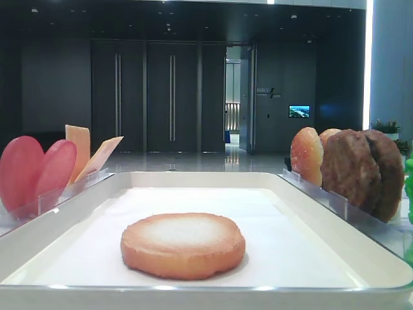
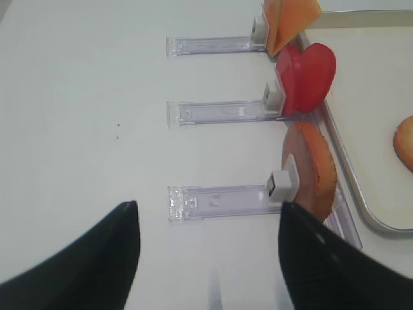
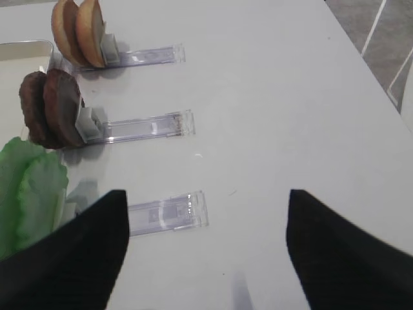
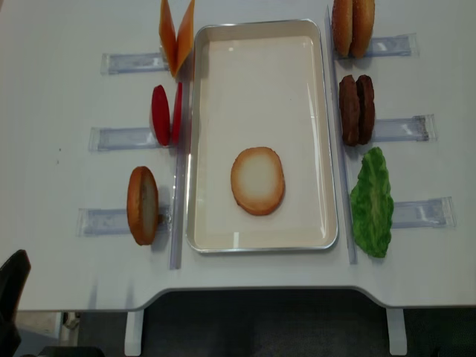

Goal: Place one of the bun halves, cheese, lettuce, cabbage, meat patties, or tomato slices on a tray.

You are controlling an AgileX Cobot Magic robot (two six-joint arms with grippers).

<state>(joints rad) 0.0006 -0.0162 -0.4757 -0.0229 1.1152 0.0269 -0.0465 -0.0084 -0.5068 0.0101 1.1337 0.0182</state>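
Note:
One bun half [image 4: 257, 181] lies flat, pale face up, on the white tray [image 4: 260, 24], also seen low down as bun half [image 1: 182, 244]. Left of the tray, racks hold cheese [image 4: 176, 36], tomato slices [image 4: 165, 114] and an upright bun half [image 4: 142, 205]. On the right stand meat patties [image 4: 357, 109] and lettuce [image 4: 372, 202]. Cabbage is out of view. My left gripper [image 2: 208, 205] hangs open over bare table, near the upright bun half [image 2: 313, 169]. My right gripper [image 3: 206, 194] is open too, empty, beside the lettuce [image 3: 29, 190].
Two domed bun pieces [image 4: 352, 27] stand at the back right. Clear plastic racks [image 4: 401, 128] stick out from both long sides of the tray. The table's front edge runs just below the tray, and a dark part of the left arm [image 4: 13, 290] shows there.

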